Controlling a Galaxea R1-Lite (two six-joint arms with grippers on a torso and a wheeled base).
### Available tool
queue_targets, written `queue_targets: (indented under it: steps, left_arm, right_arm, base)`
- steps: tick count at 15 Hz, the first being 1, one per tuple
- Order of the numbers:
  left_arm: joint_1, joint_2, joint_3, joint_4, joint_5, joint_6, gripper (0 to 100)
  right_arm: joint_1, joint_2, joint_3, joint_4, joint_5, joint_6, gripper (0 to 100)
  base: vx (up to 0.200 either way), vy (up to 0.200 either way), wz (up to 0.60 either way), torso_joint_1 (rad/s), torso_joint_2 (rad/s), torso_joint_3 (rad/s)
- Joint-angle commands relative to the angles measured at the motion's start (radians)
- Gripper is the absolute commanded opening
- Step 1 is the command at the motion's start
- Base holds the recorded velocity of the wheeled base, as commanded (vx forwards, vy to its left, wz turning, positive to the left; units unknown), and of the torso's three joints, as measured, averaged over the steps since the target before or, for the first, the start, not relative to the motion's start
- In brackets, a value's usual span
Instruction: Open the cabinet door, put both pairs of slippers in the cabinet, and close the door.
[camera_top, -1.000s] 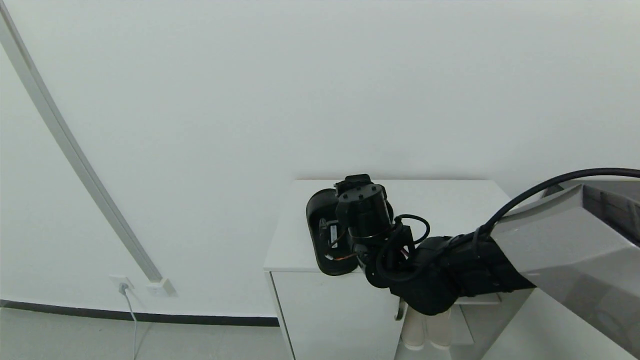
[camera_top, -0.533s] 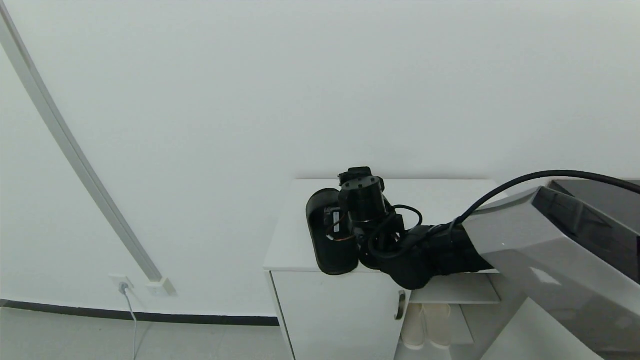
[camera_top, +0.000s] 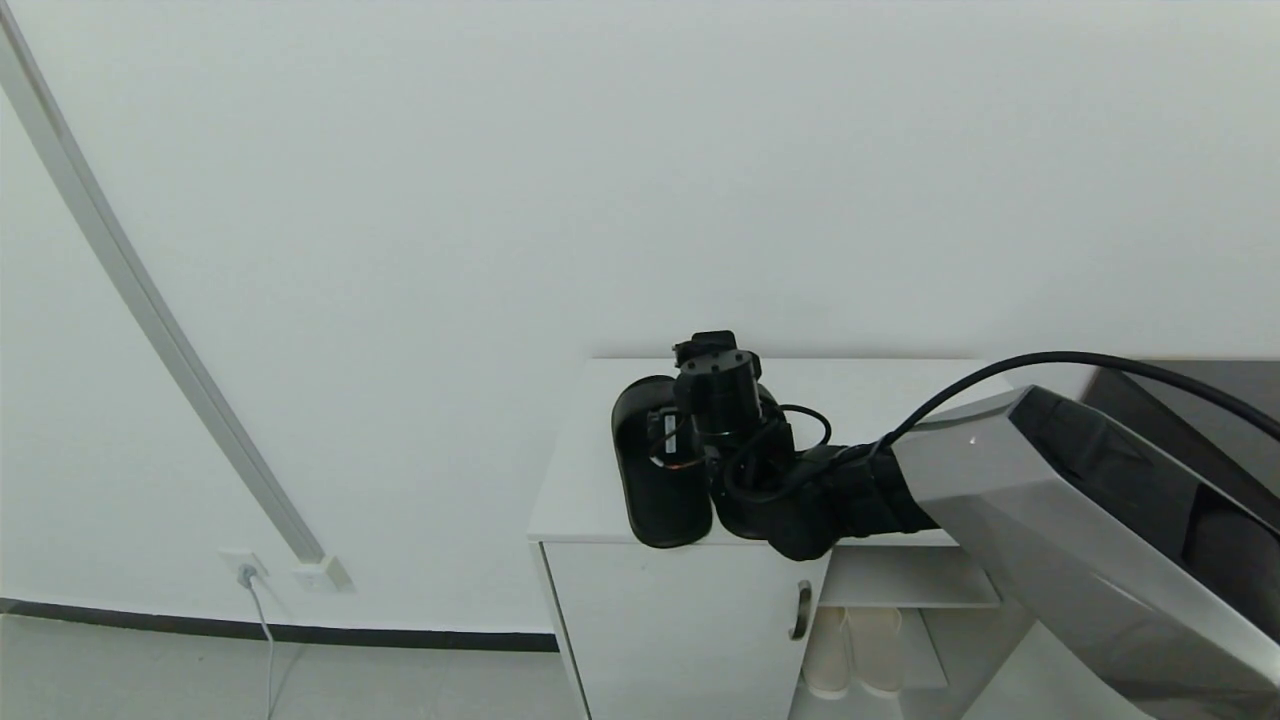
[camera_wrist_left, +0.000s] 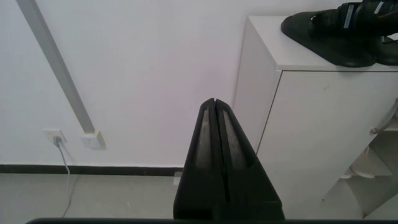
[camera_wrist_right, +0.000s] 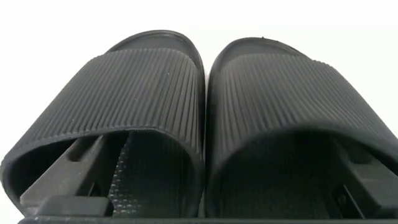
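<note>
Two black slippers atop one cabinet, right claw apart inside them; left claw together.

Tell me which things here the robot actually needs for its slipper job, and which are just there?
For the job: black slippers on top of the white cabinet; pale slippers on its lower shelf.
Just there: wall socket with its cable; slanting duct on the wall.
</note>
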Motion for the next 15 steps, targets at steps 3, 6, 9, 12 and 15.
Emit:
queue_targets:
  steps: [3,6,9,12,15]
  left_arm:
    - [0.0,0.001,0.0,0.0,0.0,0.0,0]
    - [0.0,0.001,0.0,0.0,0.0,0.0,0]
    - [0.0,0.001,0.0,0.0,0.0,0.0,0]
    - [0.0,0.001,0.0,0.0,0.0,-0.002,0]
    - [0.0,0.001,0.0,0.0,0.0,0.0,0]
  right_arm:
    - [-0.008,0.027,-0.029,0.0,0.001,0.0,100]
    - [-0.008,0.035,-0.035,0.0,0.001,0.0,0]
    - [-0.008,0.035,-0.035,0.0,0.001,-0.002,0]
    - [-0.006,0.035,-0.035,0.0,0.0,-0.002,0]
    - [-0.003,0.007,-0.023,-0.003,-0.005,0.0,0]
  base:
    - [0.0,0.0,0.0,0.0,0.0,0.0]
    - [0.0,0.0,0.0,0.0,0.0,0.0]
    - [0.0,0.0,0.0,0.0,0.0,0.0]
    - [0.0,0.0,0.0,0.0,0.0,0.0]
    - [0.0,0.0,0.0,0.0,0.0,0.0]
